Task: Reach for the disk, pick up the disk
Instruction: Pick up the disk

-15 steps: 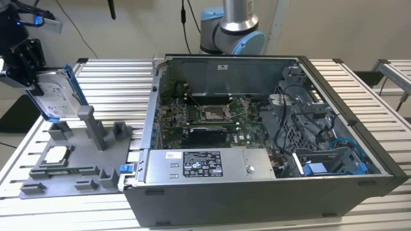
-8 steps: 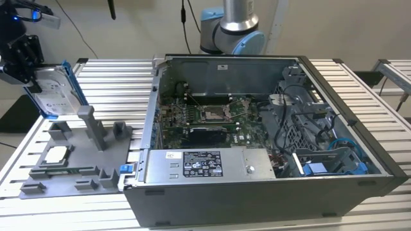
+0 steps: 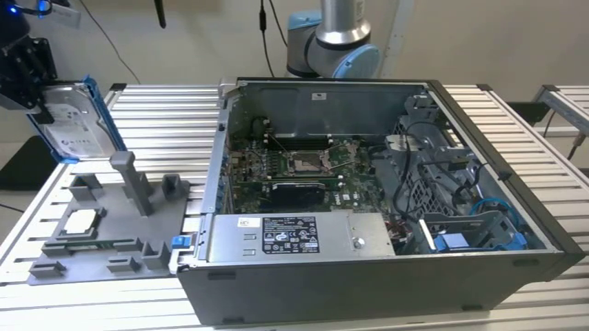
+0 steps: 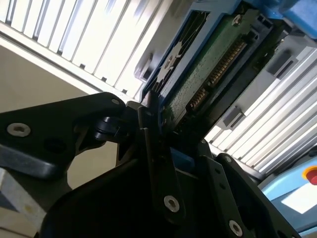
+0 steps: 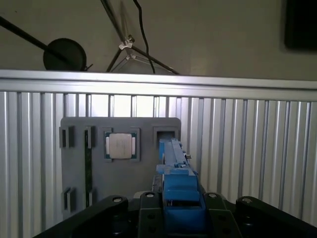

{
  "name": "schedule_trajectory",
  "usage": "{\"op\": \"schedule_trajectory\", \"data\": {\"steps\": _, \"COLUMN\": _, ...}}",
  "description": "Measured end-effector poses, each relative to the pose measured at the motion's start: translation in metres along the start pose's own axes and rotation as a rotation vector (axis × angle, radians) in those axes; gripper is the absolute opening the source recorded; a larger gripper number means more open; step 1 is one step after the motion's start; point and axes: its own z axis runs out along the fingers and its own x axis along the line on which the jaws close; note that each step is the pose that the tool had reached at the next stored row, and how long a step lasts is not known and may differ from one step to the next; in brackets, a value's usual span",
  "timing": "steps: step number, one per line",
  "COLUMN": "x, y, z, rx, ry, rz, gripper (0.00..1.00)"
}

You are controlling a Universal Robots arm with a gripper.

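Observation:
The disk [image 3: 76, 124], a silver-grey drive with a white label in a bright blue frame, hangs on edge above the table at the exterior view's left. My gripper [image 3: 41, 105] is shut on its upper end. In the second wrist view the disk [image 4: 208, 64] shows its green circuit board and blue frame, clamped between my black fingers [image 4: 159, 163]. In the first wrist view the blue frame edge of the disk [image 5: 178, 181] sits between the fingers of my gripper [image 5: 181, 210], above the grey fixture plate [image 5: 79, 163].
Under the disk lies the grey fixture plate [image 3: 106, 238] with upright posts [image 3: 134, 183] and a small square chip [image 3: 80, 221]. An open computer case [image 3: 368, 193] takes up the middle of the slatted table [image 3: 165, 117]. The arm's base [image 3: 332, 41] stands behind it.

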Motion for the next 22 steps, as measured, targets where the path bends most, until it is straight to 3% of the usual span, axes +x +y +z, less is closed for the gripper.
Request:
{"op": "schedule_trajectory", "data": {"steps": 7, "x": -0.0007, "y": 0.0001, "z": -0.0147, "rx": 0.0, "ry": 0.0, "rz": 0.0, "gripper": 0.0}}
{"op": "schedule_trajectory", "data": {"steps": 22, "x": -0.0013, "y": 0.0002, "z": -0.0278, "rx": 0.0001, "ry": 0.0, "rz": 0.0, "gripper": 0.0}}
